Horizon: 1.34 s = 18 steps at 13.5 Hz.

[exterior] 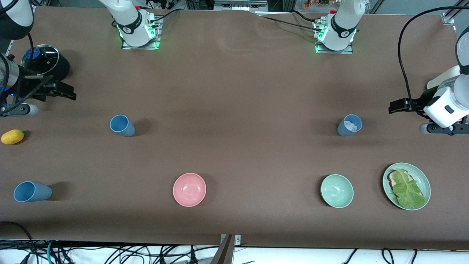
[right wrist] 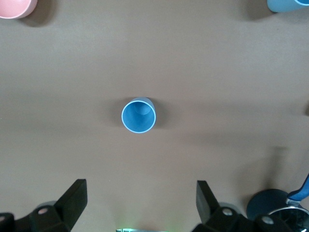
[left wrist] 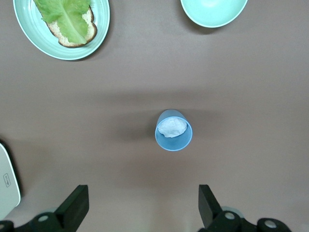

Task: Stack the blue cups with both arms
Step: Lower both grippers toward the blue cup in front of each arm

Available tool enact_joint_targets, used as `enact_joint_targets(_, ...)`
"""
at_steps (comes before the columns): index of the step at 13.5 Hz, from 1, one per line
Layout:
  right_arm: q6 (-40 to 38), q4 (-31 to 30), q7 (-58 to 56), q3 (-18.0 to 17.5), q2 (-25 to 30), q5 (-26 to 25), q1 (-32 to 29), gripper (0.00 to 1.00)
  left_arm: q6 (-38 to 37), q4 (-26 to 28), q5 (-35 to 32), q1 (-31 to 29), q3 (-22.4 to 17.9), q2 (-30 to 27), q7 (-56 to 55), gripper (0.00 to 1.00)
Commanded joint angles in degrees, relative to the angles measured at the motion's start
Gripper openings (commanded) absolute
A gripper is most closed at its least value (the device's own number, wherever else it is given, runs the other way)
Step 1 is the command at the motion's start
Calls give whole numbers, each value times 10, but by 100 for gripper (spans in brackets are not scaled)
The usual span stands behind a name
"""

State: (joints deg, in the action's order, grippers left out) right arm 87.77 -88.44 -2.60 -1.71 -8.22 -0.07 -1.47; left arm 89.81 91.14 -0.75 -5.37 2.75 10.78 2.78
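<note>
Two blue cups stand upright and one lies on its side on the brown table. One blue cup (exterior: 122, 125) is toward the right arm's end and shows in the right wrist view (right wrist: 139, 116). A second blue cup (exterior: 32, 191) is nearer the front camera, at that end's edge (right wrist: 289, 5). The greyer cup (exterior: 350, 125), with a whitish patch inside, is toward the left arm's end (left wrist: 174, 130). My right gripper (exterior: 71, 93) is open and empty, over the table beside the pot (right wrist: 141, 205). My left gripper (exterior: 394, 106) is open and empty, apart from the greyer cup (left wrist: 143, 208).
A pink bowl (exterior: 189, 189) and a pale green bowl (exterior: 337, 190) sit near the front edge. A green plate (exterior: 425, 183) holds bread and lettuce. A black pot with a glass lid (exterior: 44, 60) and a yellow fruit (exterior: 13, 136) lie at the right arm's end.
</note>
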Motion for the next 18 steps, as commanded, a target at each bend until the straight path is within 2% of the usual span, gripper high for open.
enact_joint_targets(1, 7, 18, -13, -2, -37, 2, -6, 100, 1, 0, -11, 0, 0, 1, 13, 100)
enact_joint_targets(3, 13, 18, -7, -4, -60, -2, -3, 100, 2, 0, -11, -1, 0, 2, 13, 100)
enact_joint_targets(5, 13, 22, -18, -2, -83, 26, -18, 100, 49, 29, -10, -1, 1, 6, 13, 100)
enact_joint_targets(10, 33, 6, -35, -3, -101, 27, -28, 100, 244, 193, -10, -18, 1, 2, 37, 100)
enact_joint_targets(14, 106, -84, -35, -3, -90, 23, -28, 100, 363, 312, -10, -36, 1, -18, 62, 100)
enact_joint_targets(18, 246, -200, -35, -2, -86, 9, -28, 100, 419, 370, -9, -35, 2, -17, 62, 100)
